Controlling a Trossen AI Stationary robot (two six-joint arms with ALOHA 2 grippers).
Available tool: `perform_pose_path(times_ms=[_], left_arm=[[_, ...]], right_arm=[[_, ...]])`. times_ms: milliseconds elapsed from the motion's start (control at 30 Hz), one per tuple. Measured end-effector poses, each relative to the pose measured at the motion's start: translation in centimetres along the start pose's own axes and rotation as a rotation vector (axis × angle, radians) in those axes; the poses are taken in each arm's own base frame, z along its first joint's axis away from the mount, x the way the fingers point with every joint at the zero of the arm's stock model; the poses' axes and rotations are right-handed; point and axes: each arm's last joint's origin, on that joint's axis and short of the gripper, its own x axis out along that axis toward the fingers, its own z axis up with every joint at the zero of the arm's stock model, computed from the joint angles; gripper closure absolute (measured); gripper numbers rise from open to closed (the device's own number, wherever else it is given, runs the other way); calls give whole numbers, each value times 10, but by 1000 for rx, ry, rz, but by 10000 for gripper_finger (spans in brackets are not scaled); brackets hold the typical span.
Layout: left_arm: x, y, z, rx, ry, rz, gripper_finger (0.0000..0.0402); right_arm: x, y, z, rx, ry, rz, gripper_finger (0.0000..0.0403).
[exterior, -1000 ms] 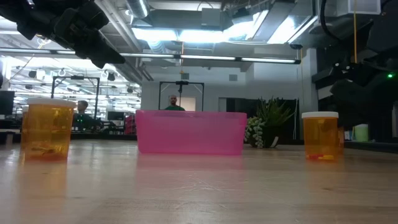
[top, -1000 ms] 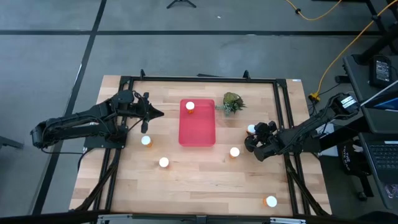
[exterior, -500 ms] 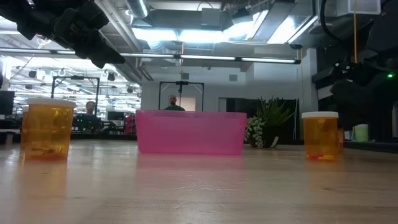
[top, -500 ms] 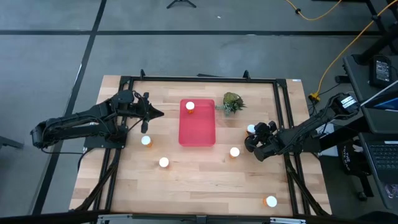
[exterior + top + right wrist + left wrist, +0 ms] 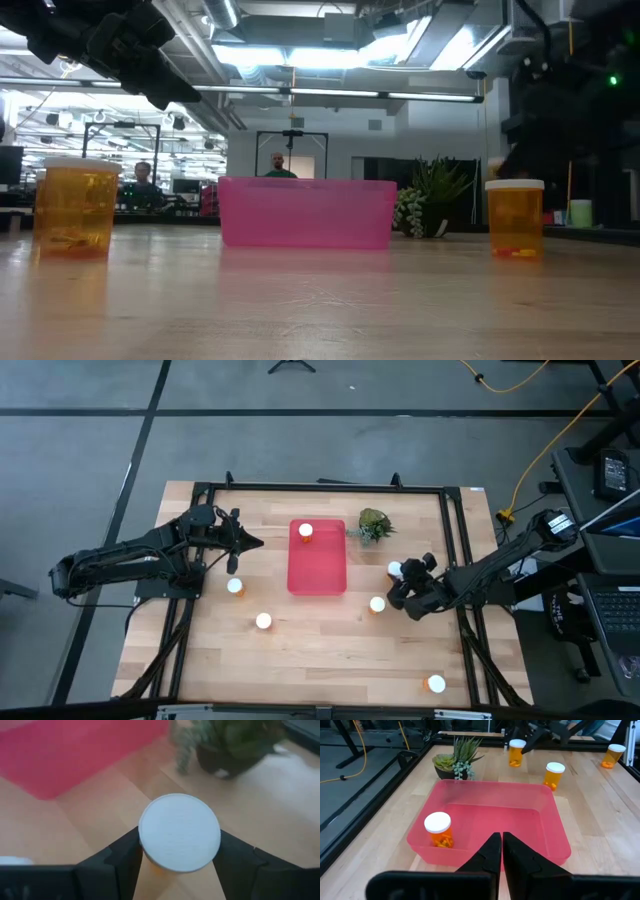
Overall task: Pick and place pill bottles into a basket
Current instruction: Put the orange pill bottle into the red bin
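The basket [image 5: 317, 570] is a flat red-pink tray at the table's middle, with one orange pill bottle [image 5: 305, 531] standing in its far end. My right gripper [image 5: 399, 574] is to the basket's right, near the small plant, and is shut on another white-capped pill bottle [image 5: 179, 832]. Three more pill bottles stand on the table: one [image 5: 377, 603] just nearer than the held one, and two [image 5: 235, 586] [image 5: 263, 621] to the basket's left. My left gripper [image 5: 255, 543] hangs shut above the table, left of the basket. My right gripper pinches the pill bottle between its two fingers [image 5: 122, 854], on the orange body just under the white cap [image 5: 150, 865]. The fingers slant down from the table's right side. The bottle stands upright in the hold, its cap up, a little above the table.
A small green potted plant [image 5: 373, 525] stands just right of the basket's far end, close to the held bottle. One more pill bottle [image 5: 436, 683] stands near the front right corner. A black frame [image 5: 455, 540] runs round the table's edges.
My right gripper has risen a little and shifted toward the basket with the pill bottle between its fingers; the bottle stays upright.
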Motion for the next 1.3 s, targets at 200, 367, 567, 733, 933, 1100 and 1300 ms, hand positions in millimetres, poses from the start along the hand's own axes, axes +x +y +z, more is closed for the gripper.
perform_pose_path(times_ms=[200,367,567,733,933,1100,1300], left_arm=[[0,0,1,10,-6,1,387],[0,0,2,15,-20,2,391],[0,0,2,15,-21,2,388],[0,0,2,15,-21,2,384],[0,0,2,15,-21,3,387],[0,0,2,15,-21,3,391],[0,0,2,15,-21,2,391]], right_arm=[[-12,14,24,-47,-34,52,189],[-20,23,46,-72,-66,75,189],[-29,30,79,-127,-116,90,189],[-25,31,97,-162,-130,130,189],[-11,29,119,-231,-148,257,189],[1,22,136,-286,-191,336,189],[12,12,148,-377,-214,436,189]])
